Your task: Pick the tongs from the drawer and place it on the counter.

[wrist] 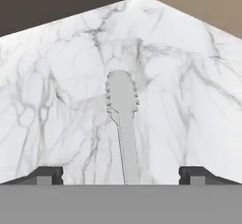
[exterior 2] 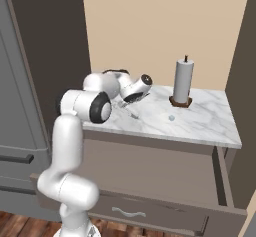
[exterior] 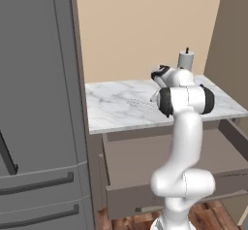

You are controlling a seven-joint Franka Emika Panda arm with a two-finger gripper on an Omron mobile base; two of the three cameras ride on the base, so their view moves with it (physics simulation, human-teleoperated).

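Counter [exterior: 116, 108] is spanning mid-frame in both base views, w/ drawer [exterior 2: 165, 176] hanging open below it. Gripper [wrist: 121, 175] is standing spread wide, pinching nothing; tongs [wrist: 124, 119] are lying on the marble betw. its tips. Release step, prob. done (next: lifting straight up, clear). Hand view is showing the scalloped tong head; base views aren't resolving it.

Light even, diffuse, moderately bright; no clear source direction. Bench [wrist: 189, 100] marble beyond the claw [wrist: 121, 176] evenly lit, no glare. Soft faint shadow under the bench edge onto the drawer [exterior 2: 150, 171]. Rendering slightly soft, low-resolution; no edge distortion, nothing defocused.
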